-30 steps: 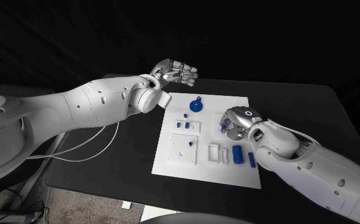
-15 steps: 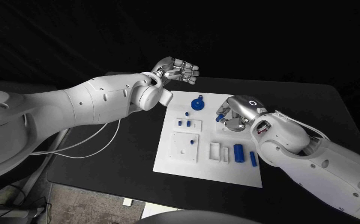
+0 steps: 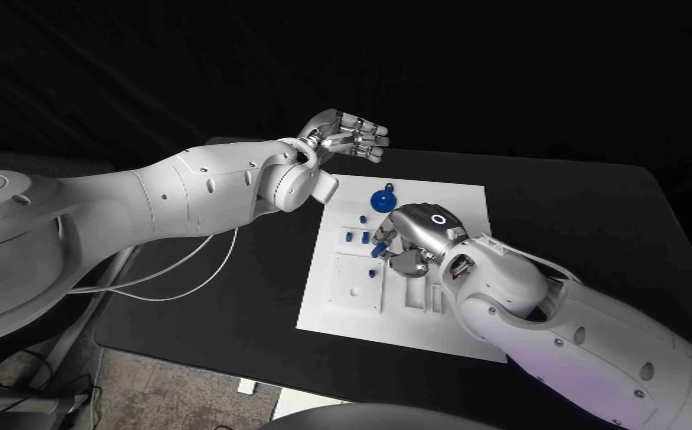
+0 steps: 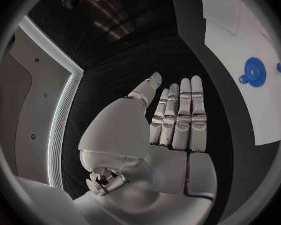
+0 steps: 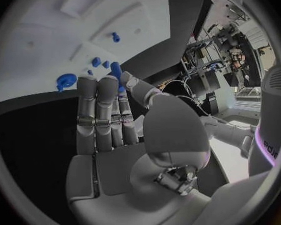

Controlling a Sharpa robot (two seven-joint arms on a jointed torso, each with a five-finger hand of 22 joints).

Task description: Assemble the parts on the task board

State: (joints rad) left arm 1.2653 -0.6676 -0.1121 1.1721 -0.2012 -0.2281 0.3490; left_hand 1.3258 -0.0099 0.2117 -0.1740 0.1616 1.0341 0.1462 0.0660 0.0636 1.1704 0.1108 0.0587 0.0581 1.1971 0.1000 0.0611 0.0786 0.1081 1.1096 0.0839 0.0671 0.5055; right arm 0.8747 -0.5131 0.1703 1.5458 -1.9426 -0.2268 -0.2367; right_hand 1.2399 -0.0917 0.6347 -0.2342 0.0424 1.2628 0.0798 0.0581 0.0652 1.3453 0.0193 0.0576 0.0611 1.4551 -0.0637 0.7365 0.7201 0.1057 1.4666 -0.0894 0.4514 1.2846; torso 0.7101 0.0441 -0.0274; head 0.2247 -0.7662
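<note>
Mid-frame on the white board (image 3: 332, 310), the right hand (image 3: 408, 240) pinches a blue peg (image 5: 116, 70), seating not yet done. Upper left, the left hand (image 3: 346, 137) hovers released; the blue gear (image 3: 382, 200) lies loose.

I see the white rectangular task board (image 3: 339, 315) in the middle of the black table (image 3: 577, 210). The round blue gear part (image 3: 382, 199) lies at its far edge. My right hand (image 3: 408, 242) is above the board's centre, my left hand (image 3: 346, 137) beyond its far-left corner.
</note>
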